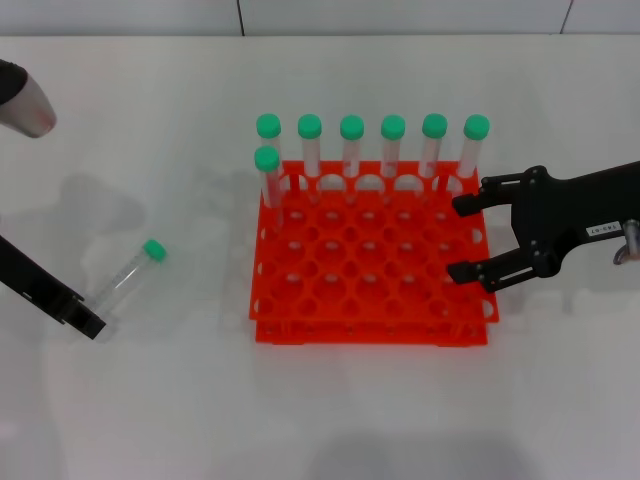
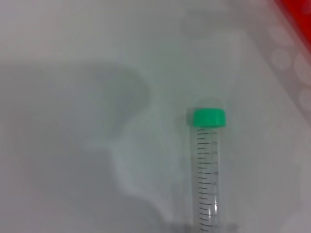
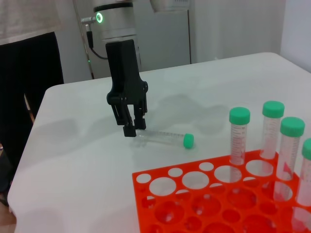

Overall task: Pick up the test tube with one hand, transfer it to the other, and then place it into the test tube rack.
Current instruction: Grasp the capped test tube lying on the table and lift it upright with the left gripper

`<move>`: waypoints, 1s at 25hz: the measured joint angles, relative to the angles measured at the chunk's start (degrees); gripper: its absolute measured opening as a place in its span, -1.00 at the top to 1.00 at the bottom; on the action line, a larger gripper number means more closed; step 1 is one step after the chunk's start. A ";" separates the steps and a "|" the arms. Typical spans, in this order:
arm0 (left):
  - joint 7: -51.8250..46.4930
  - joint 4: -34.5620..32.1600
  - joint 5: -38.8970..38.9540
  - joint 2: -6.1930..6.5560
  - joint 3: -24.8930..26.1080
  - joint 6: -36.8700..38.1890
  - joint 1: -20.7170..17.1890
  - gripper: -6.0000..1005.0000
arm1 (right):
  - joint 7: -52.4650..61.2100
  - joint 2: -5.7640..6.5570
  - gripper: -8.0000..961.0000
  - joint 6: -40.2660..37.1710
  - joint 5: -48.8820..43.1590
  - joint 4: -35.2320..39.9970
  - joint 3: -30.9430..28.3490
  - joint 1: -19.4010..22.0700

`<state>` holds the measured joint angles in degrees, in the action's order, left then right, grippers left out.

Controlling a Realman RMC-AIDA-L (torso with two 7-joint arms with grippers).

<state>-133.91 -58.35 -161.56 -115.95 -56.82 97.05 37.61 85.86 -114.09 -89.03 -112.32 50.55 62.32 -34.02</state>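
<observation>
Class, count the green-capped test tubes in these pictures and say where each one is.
8: six along the test tube rack's far row, one just in front at its left end, one lying on the table.

Left gripper [image 3: 130, 127]: matte black, two slim fingers, boxy body on silver wrist with glowing green ring. Right gripper [image 1: 470, 238]: black, two linked fingers, small white printed label.
</observation>
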 joint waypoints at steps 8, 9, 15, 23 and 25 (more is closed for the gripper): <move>-0.79 0.08 -0.44 0.06 -0.05 -0.59 0.00 0.20 | -0.03 -0.21 -0.79 0.24 0.00 -0.02 0.00 -0.09; -0.89 0.14 -0.55 0.05 -0.06 -0.80 0.01 0.22 | -0.04 -0.22 -0.79 0.32 0.00 -0.02 0.00 -0.09; -1.24 2.76 -0.82 -0.02 -0.27 -2.09 0.93 0.23 | -0.06 -0.32 -0.79 0.65 -0.01 -0.02 0.00 0.02; -1.34 2.99 -0.82 0.01 -0.49 -2.48 1.42 0.24 | -0.08 -0.34 -0.79 0.65 -0.01 -0.01 0.00 0.22; -1.34 3.02 -0.82 0.02 -0.83 -2.46 1.42 0.24 | -0.08 -0.34 -0.79 0.65 -0.01 -0.01 0.00 0.26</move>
<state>-135.25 -55.33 -162.38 -115.93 -57.66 94.58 39.04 85.78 -114.43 -88.38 -112.33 50.54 62.31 -33.77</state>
